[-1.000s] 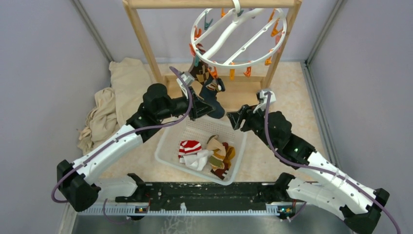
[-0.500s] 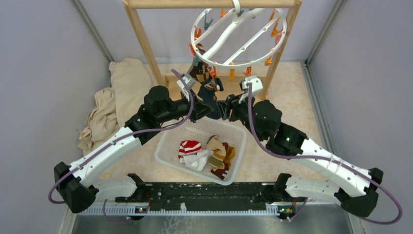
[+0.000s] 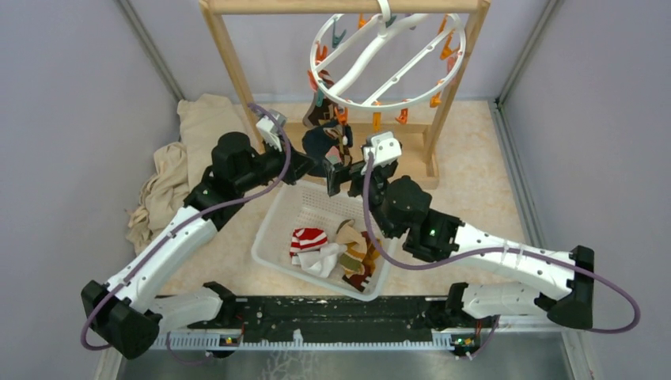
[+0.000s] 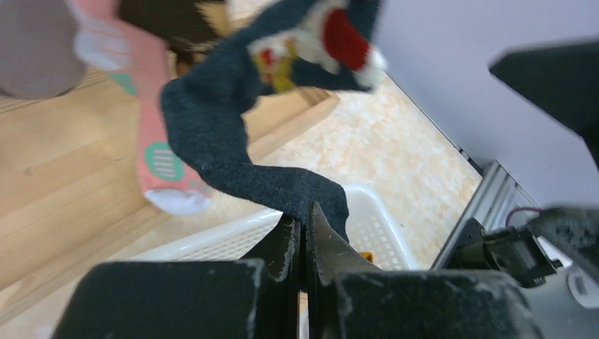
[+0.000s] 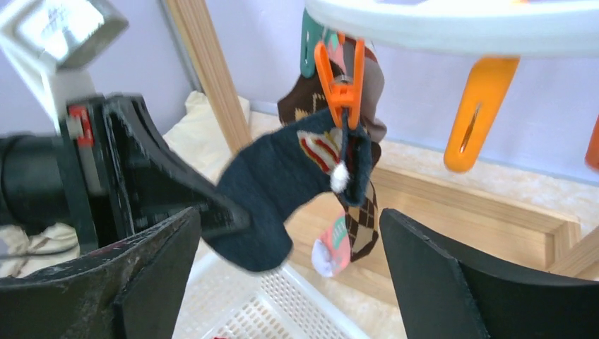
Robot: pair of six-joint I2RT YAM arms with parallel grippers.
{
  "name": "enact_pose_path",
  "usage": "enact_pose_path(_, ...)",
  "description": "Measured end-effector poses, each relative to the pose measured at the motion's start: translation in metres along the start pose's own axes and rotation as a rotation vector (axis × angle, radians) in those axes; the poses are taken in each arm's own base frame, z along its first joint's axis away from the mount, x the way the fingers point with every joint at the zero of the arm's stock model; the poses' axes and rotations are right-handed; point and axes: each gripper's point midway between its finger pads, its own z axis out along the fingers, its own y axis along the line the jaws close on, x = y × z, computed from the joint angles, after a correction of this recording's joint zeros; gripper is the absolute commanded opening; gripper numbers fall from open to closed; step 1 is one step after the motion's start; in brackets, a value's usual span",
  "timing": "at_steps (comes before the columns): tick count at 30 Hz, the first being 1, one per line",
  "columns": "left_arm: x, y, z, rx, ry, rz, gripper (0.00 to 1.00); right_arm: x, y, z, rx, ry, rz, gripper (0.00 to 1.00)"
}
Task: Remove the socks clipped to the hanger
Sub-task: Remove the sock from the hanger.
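Socks like these are judged soft, light and floppy, so only a small pull is needed, but thin cloth can slip if it is pinched at its very edge. The navy sock [image 5: 282,183] is dark blue, with a little red, white and yellow picture near its cuff. The cuff is held by an orange clip [image 5: 340,81] under the white hanger [image 5: 452,28], up above the right jaws, which are spread wide apart. The toe end is pinched in the left jaws, which are shut tight on it. A good second hold is judged to be just under the clip. A pink sock [image 4: 152,134] and a brown diamond sock [image 5: 364,219] are seen hanging just behind.
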Motion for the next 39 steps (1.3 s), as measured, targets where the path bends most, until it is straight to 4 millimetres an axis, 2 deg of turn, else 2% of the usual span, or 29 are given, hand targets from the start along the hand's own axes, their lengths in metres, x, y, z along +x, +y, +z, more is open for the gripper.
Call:
enact_pose_path(2, -0.004, 0.015, -0.002, -0.023, -0.005, -0.021, 0.00, 0.010, 0.001, -0.002, 0.017, -0.015, -0.024, 0.98)
enact_pose_path(5, -0.005, 0.031, -0.003, -0.036, 0.003, -0.049, 0.00, 0.040, 0.003, -0.011, 0.039, -0.022, -0.086, 0.98)
enact_pose_path(10, -0.005, 0.036, 0.001, -0.005, 0.025, -0.078, 0.00, 0.102, 0.002, -0.023, 0.072, -0.043, -0.219, 0.98)
enact_pose_path(12, -0.003, 0.037, 0.002, 0.010, 0.037, -0.093, 0.00, 0.117, -0.001, -0.023, 0.092, -0.071, -0.252, 0.98)
enact_pose_path(14, -0.002, 0.040, 0.003, 0.017, 0.046, -0.105, 0.00, 0.123, -0.004, -0.021, 0.122, -0.121, -0.259, 0.98)
enact_pose_path(19, -0.002, 0.045, 0.001, 0.026, 0.053, -0.125, 0.00, 0.122, 0.001, -0.012, 0.153, -0.200, -0.276, 0.98)
enact_pose_path(22, -0.004, 0.049, -0.001, 0.027, 0.051, -0.130, 0.00, 0.111, 0.011, 0.000, 0.164, -0.242, -0.280, 0.97)
enact_pose_path(25, -0.004, 0.050, -0.001, 0.033, 0.051, -0.133, 0.00, 0.101, 0.015, 0.014, 0.177, -0.274, -0.297, 0.91)
enact_pose_path(28, -0.004, 0.050, -0.002, 0.039, 0.055, -0.135, 0.00, 0.096, 0.007, 0.026, 0.205, -0.288, -0.317, 0.88)
enact_pose_path(32, -0.002, 0.049, -0.001, 0.046, 0.060, -0.137, 0.00, 0.083, -0.011, 0.039, 0.256, -0.314, -0.326, 0.77)
enact_pose_path(36, 0.000, 0.050, 0.000, 0.049, 0.069, -0.141, 0.00, 0.068, -0.023, 0.049, 0.290, -0.349, -0.316, 0.76)
enact_pose_path(39, 0.003, 0.052, 0.002, 0.047, 0.077, -0.145, 0.00, 0.056, -0.021, 0.057, 0.292, -0.379, -0.309, 0.75)
